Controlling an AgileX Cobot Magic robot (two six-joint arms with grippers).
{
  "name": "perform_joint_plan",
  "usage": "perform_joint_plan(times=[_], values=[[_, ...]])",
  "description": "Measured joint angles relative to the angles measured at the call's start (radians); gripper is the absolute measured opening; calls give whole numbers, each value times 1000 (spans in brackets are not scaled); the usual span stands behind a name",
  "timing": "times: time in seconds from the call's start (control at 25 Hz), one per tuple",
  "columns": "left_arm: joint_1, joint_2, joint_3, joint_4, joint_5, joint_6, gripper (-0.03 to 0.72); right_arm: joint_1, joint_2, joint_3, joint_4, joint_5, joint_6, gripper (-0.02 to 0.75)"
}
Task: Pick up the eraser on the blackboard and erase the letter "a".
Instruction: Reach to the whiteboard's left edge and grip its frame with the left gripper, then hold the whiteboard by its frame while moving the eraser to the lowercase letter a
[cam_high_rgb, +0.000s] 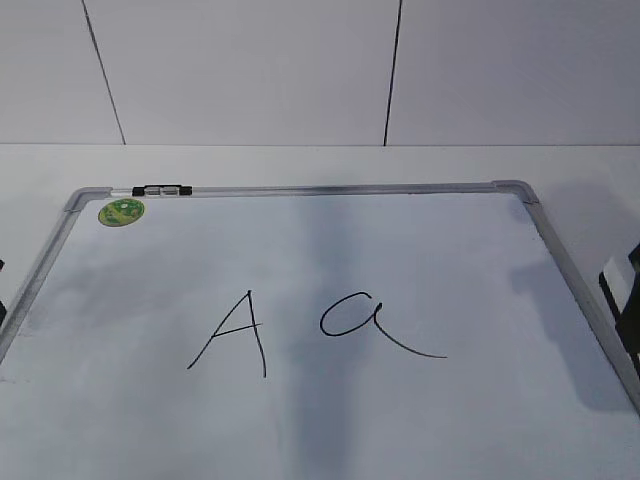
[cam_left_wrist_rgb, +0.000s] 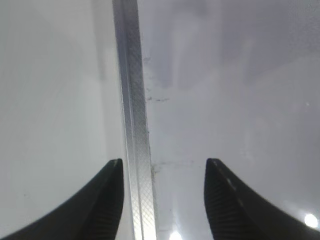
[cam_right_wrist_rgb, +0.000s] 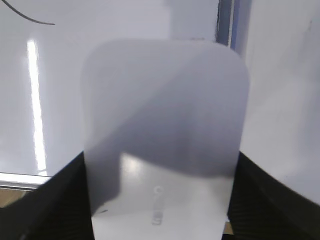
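A bare lab-style test bench, my blackboard flat on a plain white table, marker on its frame, green sticker, blank white panelled wall with dark seams behind.

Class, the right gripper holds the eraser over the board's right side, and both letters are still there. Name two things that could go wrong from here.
1. The capital A sits close beside the letter "a"; a wide sweep of the eraser could smudge it too.
2. The right gripper is near the blackboard frame, with the letter's tail far off at the right wrist view's corner; the long trailing tail may be left partly unerased.
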Motion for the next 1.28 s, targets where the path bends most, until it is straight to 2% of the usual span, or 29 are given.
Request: perform_joint_plan(times=[0.12,0.32,0.4,0.8,1.28], values=[[3,56,0,37,-57,4,379,0,0,0,2,0,0,560],[5,101,-8,57,-112,6,279,0,0,0,14,0,0,560],[5,125,-28,57,-117,6,262,0,0,0,26,1,0,560],[32,284,-200,65,-10,6,237,0,0,0,53,1,2,560],[38,344,-231,66,8,24,234,0,0,0,55,1,4,560]])
